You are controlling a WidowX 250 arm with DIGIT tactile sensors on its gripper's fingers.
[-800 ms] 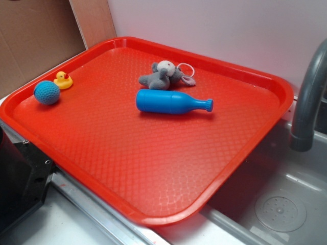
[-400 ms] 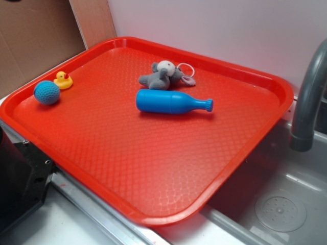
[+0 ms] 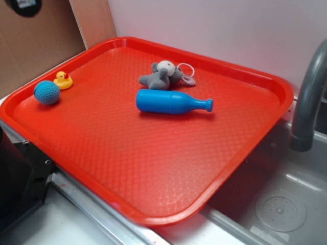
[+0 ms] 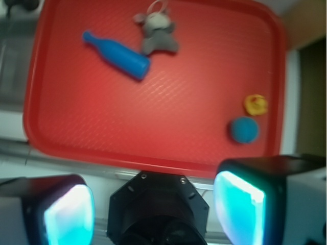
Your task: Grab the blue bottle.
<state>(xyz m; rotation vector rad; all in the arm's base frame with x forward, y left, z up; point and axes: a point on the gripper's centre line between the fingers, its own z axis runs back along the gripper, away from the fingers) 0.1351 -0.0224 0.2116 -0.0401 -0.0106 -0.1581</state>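
Observation:
The blue bottle (image 3: 168, 101) lies on its side near the middle of the red tray (image 3: 153, 173), cap pointing right. In the wrist view the bottle (image 4: 120, 55) lies far ahead at the upper left, cap to the left. My gripper (image 4: 153, 209) is open, its two cyan-padded fingers wide apart, high above the tray's near edge and well away from the bottle. It holds nothing. In the exterior view only a dark part of the arm (image 3: 23, 5) shows at the top left edge.
A grey plush toy (image 3: 163, 75) lies just behind the bottle, almost touching it. A yellow duck (image 3: 63, 80) and a blue crocheted ball (image 3: 47, 92) sit at the tray's left side. A grey faucet (image 3: 309, 97) and sink (image 3: 278, 204) are at the right. The black robot base (image 3: 18, 178) is at the lower left.
A dark part of the arm has come into view at the top left edge of the exterior view. The bottle and the other toys have not moved.

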